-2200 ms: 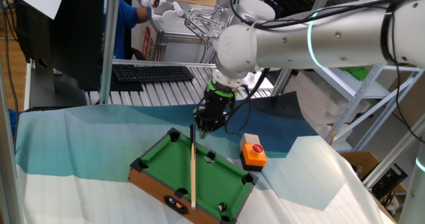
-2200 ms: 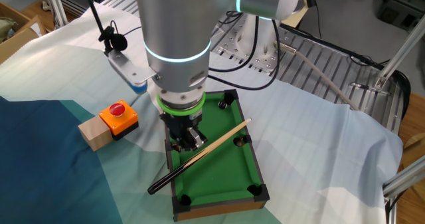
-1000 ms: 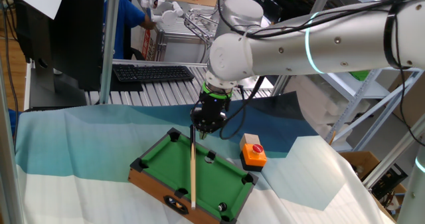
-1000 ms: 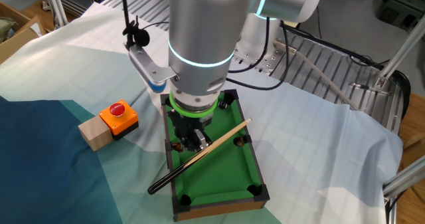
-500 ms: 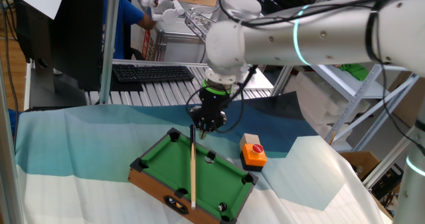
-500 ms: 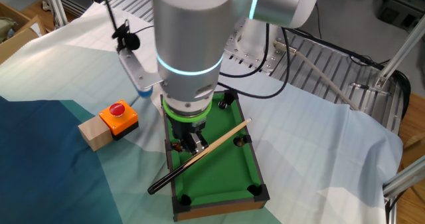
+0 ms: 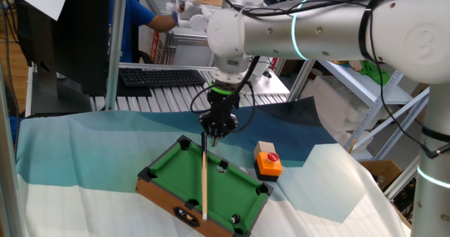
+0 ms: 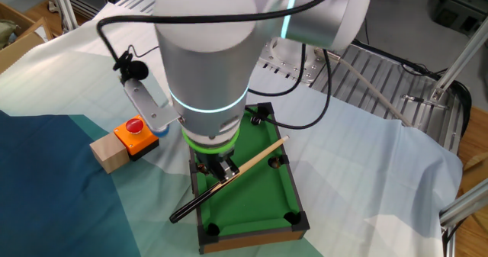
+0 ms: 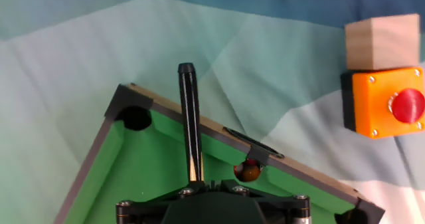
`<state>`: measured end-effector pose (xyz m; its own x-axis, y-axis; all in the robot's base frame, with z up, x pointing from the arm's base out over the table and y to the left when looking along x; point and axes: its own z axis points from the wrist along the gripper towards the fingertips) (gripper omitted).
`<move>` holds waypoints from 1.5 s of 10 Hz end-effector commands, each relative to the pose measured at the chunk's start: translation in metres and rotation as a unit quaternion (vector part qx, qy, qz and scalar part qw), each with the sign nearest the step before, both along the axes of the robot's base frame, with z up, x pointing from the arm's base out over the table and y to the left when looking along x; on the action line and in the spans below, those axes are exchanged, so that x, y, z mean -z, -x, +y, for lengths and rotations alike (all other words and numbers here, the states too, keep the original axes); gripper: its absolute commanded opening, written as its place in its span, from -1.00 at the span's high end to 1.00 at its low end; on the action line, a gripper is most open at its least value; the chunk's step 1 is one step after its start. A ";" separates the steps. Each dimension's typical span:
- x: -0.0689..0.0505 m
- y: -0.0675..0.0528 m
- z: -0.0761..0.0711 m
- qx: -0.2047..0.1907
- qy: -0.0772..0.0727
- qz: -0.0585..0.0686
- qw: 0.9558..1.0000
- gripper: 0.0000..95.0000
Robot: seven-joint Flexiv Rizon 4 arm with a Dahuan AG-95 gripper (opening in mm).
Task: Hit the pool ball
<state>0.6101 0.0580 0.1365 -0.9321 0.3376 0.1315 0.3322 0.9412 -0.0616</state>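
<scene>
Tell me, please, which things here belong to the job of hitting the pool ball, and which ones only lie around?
For the job:
- pool ball, by the side pocket
- cue stick, lying on the pool table
- small pool table

Only lying about:
- orange button box
- wooden block beside it
- keyboard behind

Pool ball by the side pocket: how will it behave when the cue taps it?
The pool ball is small, round and glossy, so it probably rolls freely on the flat green felt. It sits at the side pocket, so a light tap may drop it in or bounce it off the rail.
</scene>
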 end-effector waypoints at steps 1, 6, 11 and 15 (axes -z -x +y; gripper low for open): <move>0.001 0.001 0.000 -0.030 0.002 -0.015 0.999 1.00; -0.003 -0.011 -0.003 0.064 -0.042 -0.024 0.997 1.00; -0.008 -0.027 0.021 0.126 -0.048 -0.023 0.991 1.00; 0.006 -0.032 0.027 0.128 -0.057 -0.059 0.988 0.60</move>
